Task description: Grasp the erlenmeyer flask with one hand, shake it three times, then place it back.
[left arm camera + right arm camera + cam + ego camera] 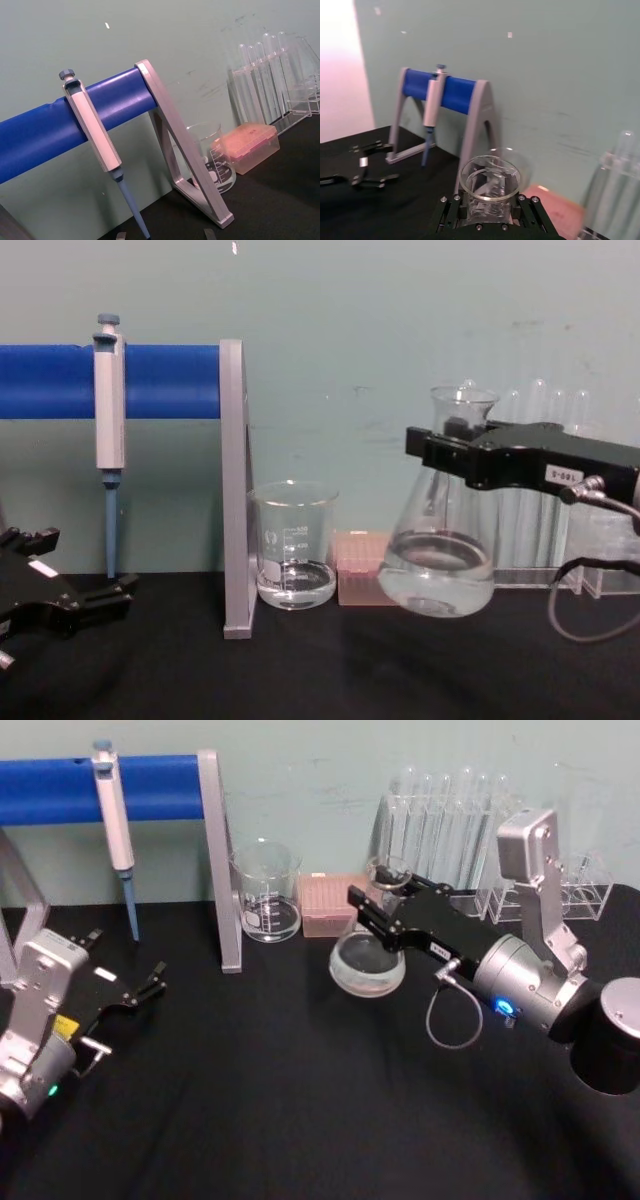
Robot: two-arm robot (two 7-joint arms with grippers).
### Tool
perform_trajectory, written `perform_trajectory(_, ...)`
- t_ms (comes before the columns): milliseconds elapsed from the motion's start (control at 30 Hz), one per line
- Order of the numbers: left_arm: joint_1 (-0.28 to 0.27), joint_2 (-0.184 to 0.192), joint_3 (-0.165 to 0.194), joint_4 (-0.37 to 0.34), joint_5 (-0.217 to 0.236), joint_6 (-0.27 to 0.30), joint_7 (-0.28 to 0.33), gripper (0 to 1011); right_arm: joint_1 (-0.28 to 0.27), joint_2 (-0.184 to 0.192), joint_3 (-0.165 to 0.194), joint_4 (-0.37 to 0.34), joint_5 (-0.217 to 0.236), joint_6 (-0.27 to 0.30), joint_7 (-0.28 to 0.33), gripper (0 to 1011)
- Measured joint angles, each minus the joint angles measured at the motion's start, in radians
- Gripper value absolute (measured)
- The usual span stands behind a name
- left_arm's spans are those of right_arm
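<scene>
The erlenmeyer flask [368, 965] is clear glass with a little clear liquid in its wide base. It is right of the table's middle. My right gripper [385, 910], black on a silver wrist with a blue light, is shut around the flask's narrow neck just under the rim. From the chest, the flask [438, 560] leans slightly in that gripper [450, 455], its base well above the black tabletop. The right wrist view looks down on the flask's round rim [489, 182] between the jaws. My left gripper [150, 982] rests open at the table's left.
A glass beaker [268, 895] and a pink box [325, 905] stand just behind and left of the flask. A rack of test tubes [450, 820] stands behind my right arm. A pipette [113, 820] hangs on the blue-barred stand [222, 870] at back left.
</scene>
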Motion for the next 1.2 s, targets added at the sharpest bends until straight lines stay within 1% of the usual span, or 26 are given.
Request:
perform_trajectory(200,0.0,0.0,0.0,0.0,0.0,0.0,0.0,1001,0.003,0.019,-0.017,-0.005,0.02,-0.008,0.044,456)
perform_trajectory(333,0.0,0.0,0.0,0.0,0.0,0.0,0.0,1001,0.008,0.035,-0.035,-0.005,0.034,-0.013,0.072,456)
perform_trajectory(567,0.0,0.0,0.0,0.0,0.0,0.0,0.0,1001,0.018,0.05,-0.057,0.001,0.047,-0.023,0.094,456)
perform_trajectory(800,0.0,0.0,0.0,0.0,0.0,0.0,0.0,1001,0.032,0.047,-0.076,0.029,0.051,-0.032,0.095,456)
perform_trajectory(967,0.0,0.0,0.0,0.0,0.0,0.0,0.0,1001,0.045,0.04,-0.091,0.061,0.051,-0.038,0.104,456)
perform_trajectory(1167,0.0,0.0,0.0,0.0,0.0,0.0,0.0,1001,0.068,0.027,-0.116,0.118,0.048,-0.051,0.121,456)
perform_trajectory(1200,0.0,0.0,0.0,0.0,0.0,0.0,0.0,1001,0.068,0.027,-0.116,0.118,0.048,-0.051,0.121,456)
